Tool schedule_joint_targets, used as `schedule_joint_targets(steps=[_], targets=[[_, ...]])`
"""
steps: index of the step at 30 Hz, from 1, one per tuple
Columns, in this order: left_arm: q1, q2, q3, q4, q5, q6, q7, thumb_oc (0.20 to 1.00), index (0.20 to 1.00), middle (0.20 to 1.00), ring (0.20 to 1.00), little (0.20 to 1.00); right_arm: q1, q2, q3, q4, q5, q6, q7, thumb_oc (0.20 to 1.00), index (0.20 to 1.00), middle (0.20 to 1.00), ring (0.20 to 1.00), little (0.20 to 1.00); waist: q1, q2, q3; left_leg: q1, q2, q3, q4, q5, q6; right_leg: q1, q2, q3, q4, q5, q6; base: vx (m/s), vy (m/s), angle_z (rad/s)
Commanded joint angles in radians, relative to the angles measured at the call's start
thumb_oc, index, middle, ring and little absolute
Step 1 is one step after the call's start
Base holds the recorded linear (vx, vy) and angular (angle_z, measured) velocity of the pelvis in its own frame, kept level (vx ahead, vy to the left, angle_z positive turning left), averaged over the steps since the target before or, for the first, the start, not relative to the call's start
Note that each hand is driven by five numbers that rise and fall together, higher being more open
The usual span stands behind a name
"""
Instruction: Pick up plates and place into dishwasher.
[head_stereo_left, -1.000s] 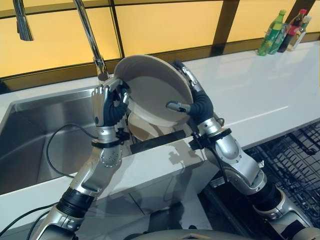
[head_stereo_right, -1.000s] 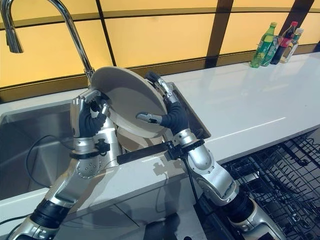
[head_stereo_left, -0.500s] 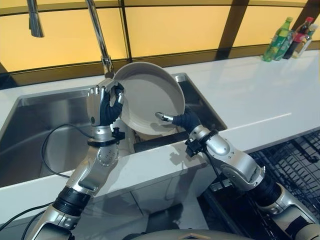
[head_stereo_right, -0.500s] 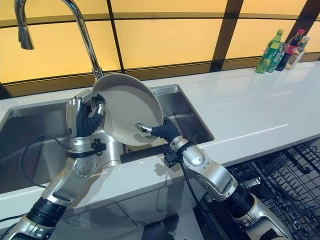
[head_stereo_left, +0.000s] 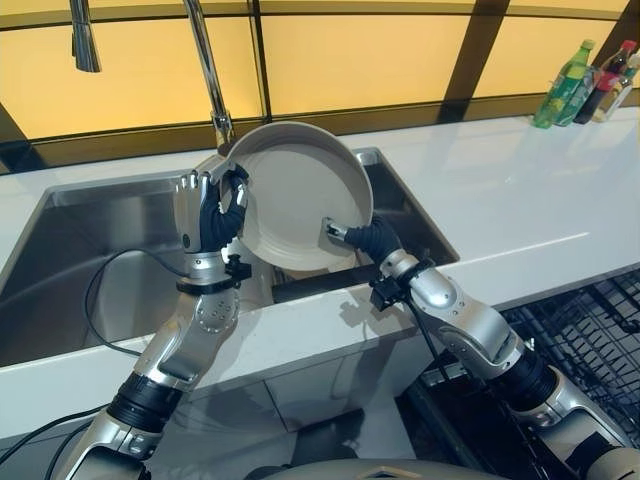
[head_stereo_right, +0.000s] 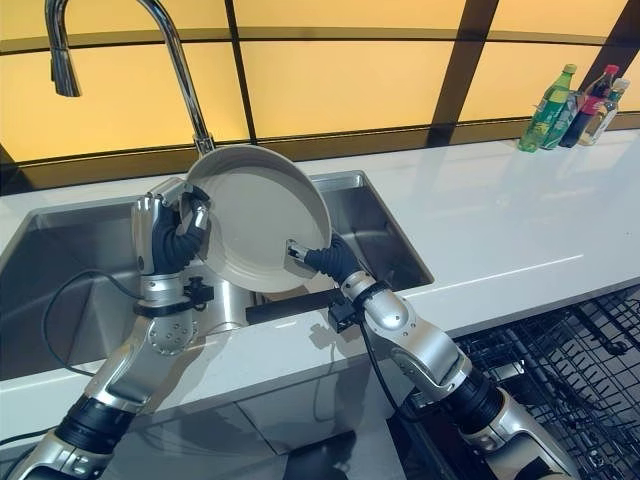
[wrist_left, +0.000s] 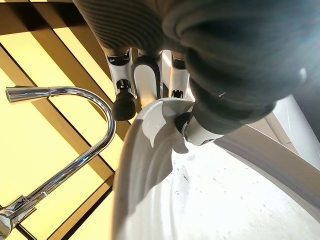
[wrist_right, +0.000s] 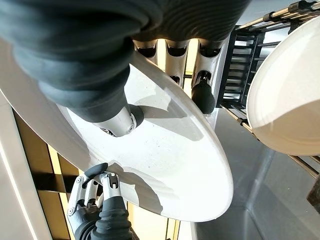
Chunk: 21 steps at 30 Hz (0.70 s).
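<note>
Plate (head_stereo_left: 296, 196) held up on edge over the sink (head_stereo_left: 90, 270), just in front of the tap (head_stereo_left: 207, 70), hollow face turned toward the robot. Gripped on two sides: left robot hand (head_stereo_left: 205, 212) clamped on the left rim, fingers (wrist_left: 124, 102) curled over the edge and thumb pressed to the inner face, as seen in the left wrist view. Right robot hand (head_stereo_left: 362, 237) pinching the lower right rim, thumb (wrist_right: 111, 121) on the inner face and fingers (wrist_right: 204, 95) behind the plate, seen close in the right wrist view. Second plate (wrist_right: 285, 100) lying lower in the sink, in a dark rack (wrist_right: 240, 65), partly hidden under the held one in the eye views. Dark bar (head_stereo_right: 290, 304) lying along the sink's front edge, just beneath the right wrist. White counter (head_stereo_left: 500, 200) stretching to the right, with bottles (head_stereo_left: 590, 85) grouped at its far right corner, well apart from the sink. Dishwasher rack (head_stereo_left: 590, 330) of black wire pulled out at lower right, below the counter edge.
</note>
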Motion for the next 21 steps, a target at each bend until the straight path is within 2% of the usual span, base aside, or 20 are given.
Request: schedule_joint_targets(steps=[1,3,6,9,15,21], targets=[[-0.139,-0.027,-0.076,-0.031,0.011,-0.071,-0.048,0.322,0.322,0.322,0.322,0.322,-0.094,0.063,0.011,-0.072,-0.06,-0.056,-0.002,0.2,0.2,0.2,0.2,0.2,0.006,-0.02,-0.045,-0.056,-0.051,-0.012,0.045,-0.062,0.038,-0.033,-0.001,0.018,0.077,-0.062,0.037,0.0,0.0,0.0],[-0.132,-0.032,-0.079,-0.021,-0.038,-0.047,-0.069,1.0,1.0,1.0,1.0,1.0,-0.092,0.054,-0.01,-0.078,-0.088,-0.071,-0.027,0.2,0.2,0.2,0.2,0.2,0.001,-0.017,-0.044,-0.052,-0.05,-0.005,0.044,-0.063,0.039,-0.032,-0.001,0.02,0.077,-0.061,0.037,0.0,0.0,0.0],[-0.117,-0.031,-0.041,0.003,-0.078,-0.026,-0.016,1.0,1.0,1.0,1.0,1.0,-0.079,0.025,-0.083,-0.093,-0.117,-0.081,-0.044,0.2,0.2,0.2,0.2,0.2,-0.009,-0.014,-0.047,-0.05,-0.047,0.007,0.045,-0.066,0.038,-0.037,0.0,0.026,0.081,-0.061,0.039,0.0,0.0,0.0],[-0.089,-0.006,0.069,0.011,-0.13,-0.018,0.037,1.0,1.0,1.0,1.0,1.0,-0.032,-0.013,-0.19,-0.105,-0.164,-0.083,-0.05,0.2,0.2,0.2,0.2,0.2,-0.02,-0.012,-0.056,-0.05,-0.045,0.018,0.05,-0.072,0.042,-0.043,0.001,0.036,0.087,-0.063,0.038,0.0,0.004,-0.03],[-0.05,0.052,0.256,0.024,-0.187,0.019,0.075,1.0,1.0,1.0,1.0,1.0,0.076,-0.093,-0.377,-0.113,-0.232,-0.102,-0.036,0.2,0.2,0.2,0.2,0.2,-0.057,-0.007,-0.065,-0.049,-0.044,0.04,0.066,-0.082,0.046,-0.055,0.002,0.056,0.106,-0.066,0.036,0.01,0.011,-0.05],[-0.026,0.084,0.343,0.068,-0.203,0.014,0.091,1.0,1.0,1.0,1.0,1.0,0.179,-0.145,-0.512,-0.083,-0.29,-0.141,-0.058,0.2,0.2,0.2,0.2,0.2,-0.101,0.002,-0.064,-0.04,-0.042,0.079,0.081,-0.096,0.049,-0.065,0.0,0.089,0.117,-0.062,0.04,0.01,0.049,-0.13]])
